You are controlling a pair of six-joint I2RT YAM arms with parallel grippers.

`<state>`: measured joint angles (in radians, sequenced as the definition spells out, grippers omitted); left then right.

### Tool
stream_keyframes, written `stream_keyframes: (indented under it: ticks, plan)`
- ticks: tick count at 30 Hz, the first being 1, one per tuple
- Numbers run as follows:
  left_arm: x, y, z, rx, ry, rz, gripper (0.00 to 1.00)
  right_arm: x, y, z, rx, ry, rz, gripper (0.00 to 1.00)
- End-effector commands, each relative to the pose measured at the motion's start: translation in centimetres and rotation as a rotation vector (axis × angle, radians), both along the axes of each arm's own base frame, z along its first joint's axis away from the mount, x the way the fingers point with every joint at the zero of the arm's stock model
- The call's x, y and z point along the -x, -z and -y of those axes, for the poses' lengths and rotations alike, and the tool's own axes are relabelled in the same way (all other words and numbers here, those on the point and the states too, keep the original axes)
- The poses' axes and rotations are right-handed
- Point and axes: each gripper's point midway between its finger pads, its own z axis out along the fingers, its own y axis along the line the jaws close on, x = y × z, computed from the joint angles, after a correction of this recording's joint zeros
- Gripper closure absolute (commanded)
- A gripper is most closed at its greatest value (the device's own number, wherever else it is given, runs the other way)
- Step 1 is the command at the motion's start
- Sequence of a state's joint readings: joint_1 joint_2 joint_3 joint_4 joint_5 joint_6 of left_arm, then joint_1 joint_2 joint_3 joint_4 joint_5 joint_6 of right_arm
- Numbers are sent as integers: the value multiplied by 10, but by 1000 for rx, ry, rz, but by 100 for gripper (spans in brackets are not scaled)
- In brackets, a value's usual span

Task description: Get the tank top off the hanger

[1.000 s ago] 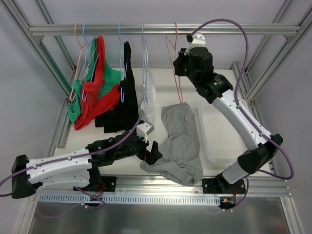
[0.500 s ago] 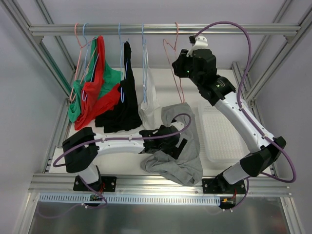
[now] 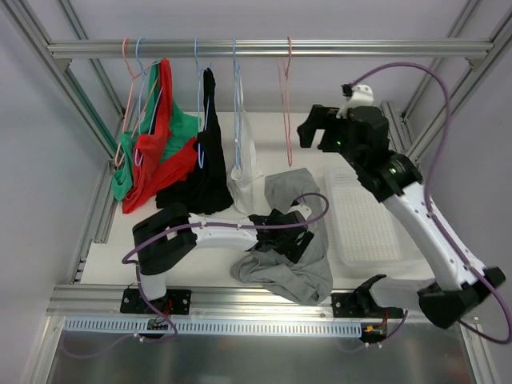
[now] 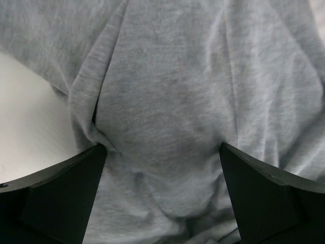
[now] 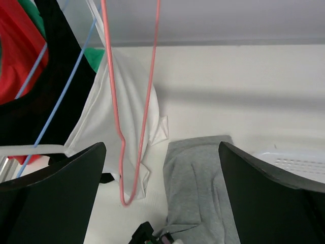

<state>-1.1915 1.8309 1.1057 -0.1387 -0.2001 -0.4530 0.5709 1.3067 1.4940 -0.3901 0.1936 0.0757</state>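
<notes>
White surface [image 3: 108,240]: grey tank top [image 3: 308,272] heaped at 6 o'clock, left pincer [image 4: 162,152] spread wide on it. Right pincer [image 3: 318,134] open, empty, pink hanger [image 3: 286,104] at its 9 o'clock.

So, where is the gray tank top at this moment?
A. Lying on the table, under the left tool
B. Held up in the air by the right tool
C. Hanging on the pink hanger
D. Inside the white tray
A: the gray tank top lies crumpled on the table under the open left tool, and the pink hanger hangs bare.
</notes>
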Motion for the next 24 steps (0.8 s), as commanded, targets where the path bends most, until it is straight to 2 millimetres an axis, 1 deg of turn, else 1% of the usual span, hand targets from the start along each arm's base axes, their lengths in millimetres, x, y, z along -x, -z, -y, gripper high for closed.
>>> stream_keyframes:
  ticks: [1, 2, 3, 4, 5, 6, 7, 8, 9, 10, 11, 12, 13, 14, 15, 16, 17, 18, 19, 20, 21, 22, 23, 24]
  plan:
    - [2, 16, 4, -40, 4, -2, 1, 38, -53, 43, -57, 62, 146, 1]
    - [4, 20, 5, -47, 9, -9, 1, 48, -57, 49, -59, 62, 163, 0]
    - [5, 28, 2, -68, 8, -15, 1, 65, -60, 62, -64, 68, 191, 1]
    - [8, 30, 3, -74, 14, -17, 4, 74, -62, 69, -69, 72, 207, 0]
    - [10, 33, 2, -80, 17, -26, 15, 83, -63, 77, -73, 88, 223, 1]
    - [13, 35, 0, -87, 19, -33, 26, 99, -65, 90, -86, 98, 256, 0]
    - [16, 34, 0, -87, 26, -33, 40, 107, -66, 98, -89, 117, 271, 0]
    - [18, 35, -4, -95, 26, -32, 58, 114, -66, 106, -97, 130, 285, 1]
    - [17, 28, -5, -86, 15, -16, 86, 120, -60, 110, -90, 134, 282, 0]
    - [21, 25, -8, -94, 19, -12, 96, 134, -65, 121, -105, 141, 313, 1]
    - [21, 19, -10, -94, 16, -2, 100, 140, -65, 125, -107, 142, 325, 1]
    - [18, 4, -11, -80, 2, 32, 100, 145, -59, 128, -99, 140, 315, 0]
    - [20, -3, -19, -104, -4, 39, 100, 156, -62, 135, -115, 144, 336, 0]
    - [23, -18, -15, -89, 6, 66, 100, 161, -60, 138, -115, 143, 335, 0]
    - [22, -44, -13, -50, 1, 104, 100, 166, -55, 141, -104, 142, 323, 0]
    - [18, -59, -20, -70, -22, 160, 100, 169, -51, 144, -102, 148, 319, 1]
    - [21, -92, -14, -15, -14, 210, 100, 176, -51, 150, -108, 156, 331, 1]
    - [21, -110, -13, 3, -24, 245, 100, 179, -45, 154, -100, 165, 320, 0]
    - [15, -139, -11, 34, -53, 303, 100, 181, -40, 160, -91, 190, 316, 0]
    - [16, -153, -16, 30, -59, 326, 100, 186, -40, 166, -99, 203, 326, 0]
    - [20, -175, -16, 72, -55, 346, 100, 189, -35, 170, -88, 218, 315, 0]
    - [19, -200, -13, 118, -62, 369, 100, 190, -32, 175, -81, 234, 312, 1]
    - [20, -219, -16, 145, -56, 387, 100, 194, -32, 178, -83, 242, 314, 1]
    - [23, -231, -14, 170, -47, 395, 100, 196, -27, 181, -69, 247, 300, 0]
